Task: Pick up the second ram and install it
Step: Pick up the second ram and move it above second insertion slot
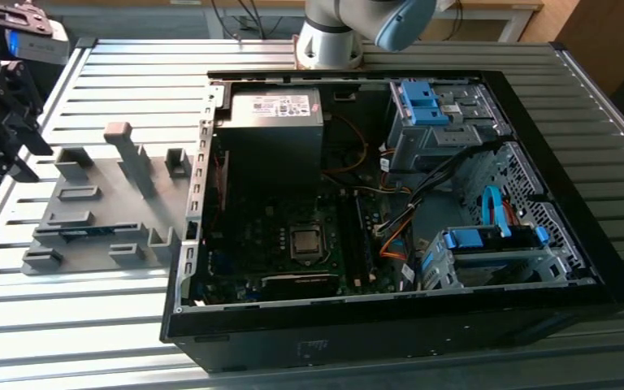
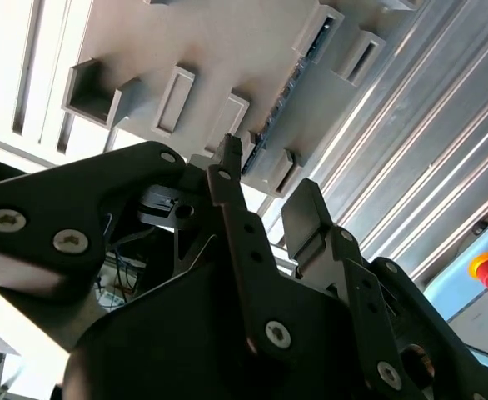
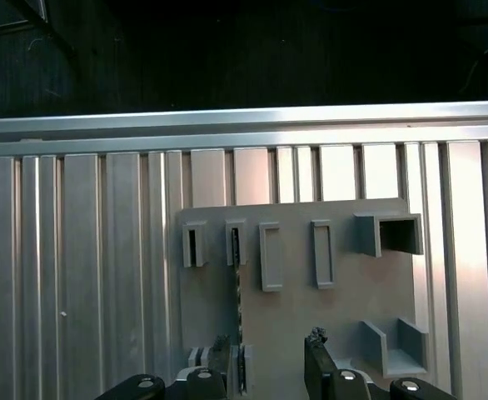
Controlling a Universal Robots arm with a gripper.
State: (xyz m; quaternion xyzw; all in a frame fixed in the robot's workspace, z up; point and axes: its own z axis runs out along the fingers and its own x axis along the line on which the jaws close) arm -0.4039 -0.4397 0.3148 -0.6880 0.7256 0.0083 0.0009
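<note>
Here, in the exterior view, the gripper [image 1: 28, 154] hangs at nine o'clock from the computer case [image 1: 399, 325], near the gray holder [image 1: 127, 183] where the second ram [image 1: 77, 231] lies slotted. In the second wrist view the gripper [image 2: 267, 179] has its jaws apart and empty, with the second ram [image 2: 279, 104] in the holder [image 2: 227, 50] beyond. In the first wrist view the gripper [image 3: 269, 346] sits near one end of the second ram [image 3: 238, 287].

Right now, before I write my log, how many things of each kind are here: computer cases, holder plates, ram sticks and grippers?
Computer case: 1
Gray holder plate: 1
Ram stick, lying in the holder plate: 1
Gripper, open and empty: 1
Total: 4
</note>
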